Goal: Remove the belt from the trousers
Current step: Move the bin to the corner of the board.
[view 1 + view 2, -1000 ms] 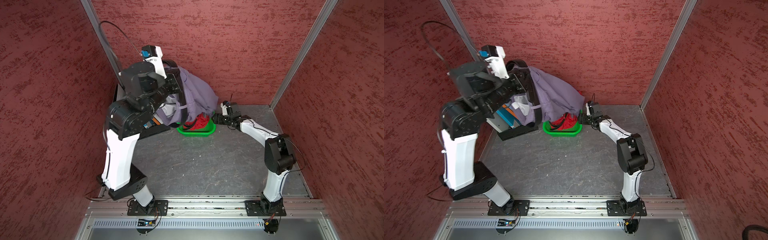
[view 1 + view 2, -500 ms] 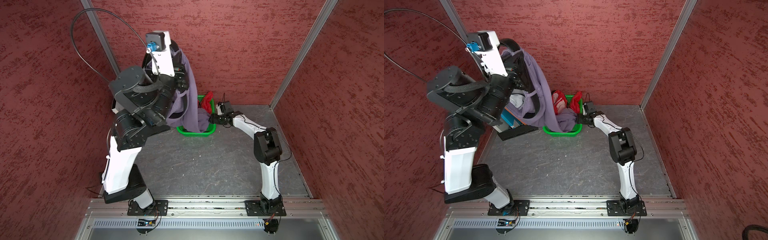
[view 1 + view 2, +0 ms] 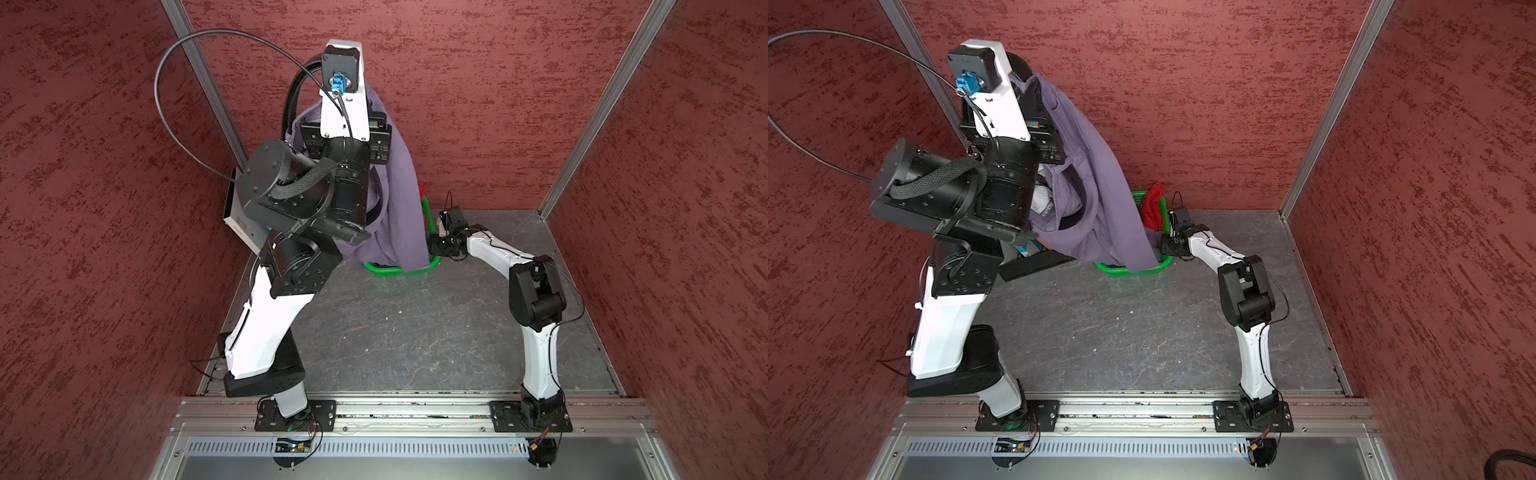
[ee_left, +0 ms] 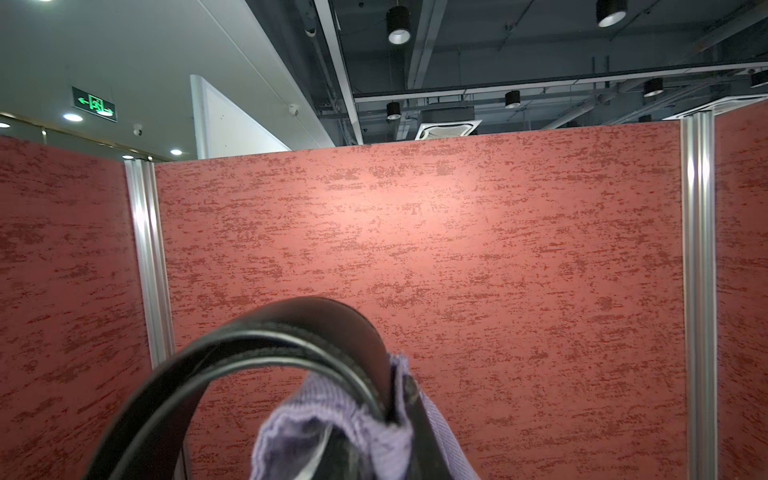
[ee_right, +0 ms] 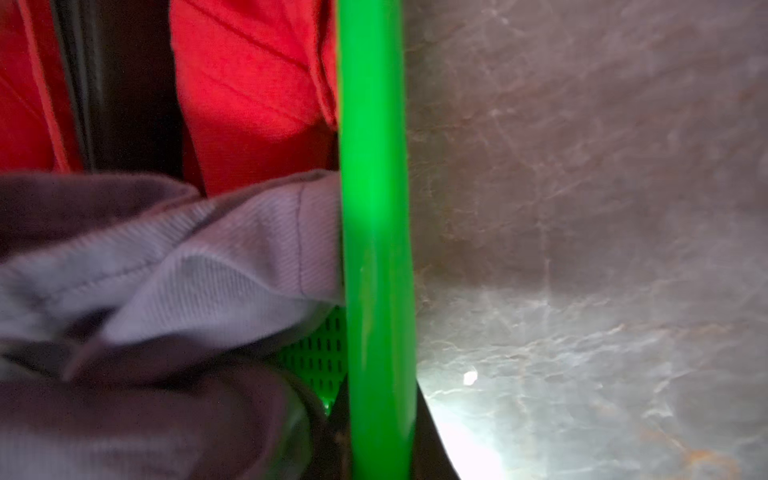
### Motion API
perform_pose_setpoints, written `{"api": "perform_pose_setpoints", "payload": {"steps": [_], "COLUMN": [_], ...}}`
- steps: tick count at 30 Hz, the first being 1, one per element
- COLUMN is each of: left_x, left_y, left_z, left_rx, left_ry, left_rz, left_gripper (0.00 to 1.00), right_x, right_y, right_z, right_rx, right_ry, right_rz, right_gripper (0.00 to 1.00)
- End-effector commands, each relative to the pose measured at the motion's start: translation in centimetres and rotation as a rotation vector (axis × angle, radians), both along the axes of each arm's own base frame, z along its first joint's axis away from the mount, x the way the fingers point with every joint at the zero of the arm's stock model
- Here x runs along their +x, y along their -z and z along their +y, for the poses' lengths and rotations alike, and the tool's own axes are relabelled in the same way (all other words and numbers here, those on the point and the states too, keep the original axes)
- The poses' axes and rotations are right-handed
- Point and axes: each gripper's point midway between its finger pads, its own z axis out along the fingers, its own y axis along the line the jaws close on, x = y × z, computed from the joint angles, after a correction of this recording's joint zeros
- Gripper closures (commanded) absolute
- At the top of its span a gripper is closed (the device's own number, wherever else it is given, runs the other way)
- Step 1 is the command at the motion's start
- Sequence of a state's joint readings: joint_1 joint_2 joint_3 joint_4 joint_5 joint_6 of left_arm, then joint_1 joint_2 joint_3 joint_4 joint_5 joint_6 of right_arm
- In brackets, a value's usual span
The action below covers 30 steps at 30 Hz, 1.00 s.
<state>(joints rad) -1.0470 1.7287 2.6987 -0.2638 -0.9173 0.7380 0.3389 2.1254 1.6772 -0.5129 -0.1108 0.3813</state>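
Jaws of the left gripper (image 3: 1030, 97) are closed on the waistband of the trousers (image 3: 1100, 199), held high above the table (image 3: 415, 332) near the back wall. In the left wrist view the belt (image 4: 291, 324) arches up out of the grip in a stiff black loop. It runs back down through a purple belt loop right at the jaws, so it is threaded in the trousers and touches the grip. The trousers hang from there in a long drape, their lower end lying in the green basket (image 3: 390, 272) at the back of the table. Jaws of the right gripper (image 3: 1163, 248) sit low, one finger on each side of the basket's rim and pressed against it; the belt is well apart from them. Beside the purple fabric in the basket lies red cloth (image 5: 249, 83).
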Motion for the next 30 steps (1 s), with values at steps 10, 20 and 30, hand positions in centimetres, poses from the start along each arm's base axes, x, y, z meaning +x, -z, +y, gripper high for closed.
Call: {"api": "perform_pose_setpoints", "payload": {"steps": [10,20,30], "left_x": [-0.8,0.5,-0.3], "left_y": [-2.6,-1.5,-1.5], "left_z": [4.4,5.0,6.7], "left_rx": [-0.099,-0.088,-0.108], "left_ry": [-0.09,-0.135,-0.166], "left_rz": [-0.095,-0.052,-0.039], "left_gripper": [1.0,0.99,0.99], "right_x": [-2.9,-6.7,-9.4], "right_y": [-8.3,-7.9,-1.8], "right_z": [-19.9,-28.3,-30.8], "right_rx": [-0.368,-0.424,-0.223], "right_ry": [0.506,0.73,0.961], "right_rz": [-0.061,0.021,0.103], "right_gripper": [1.0,1.0,1.0]}}
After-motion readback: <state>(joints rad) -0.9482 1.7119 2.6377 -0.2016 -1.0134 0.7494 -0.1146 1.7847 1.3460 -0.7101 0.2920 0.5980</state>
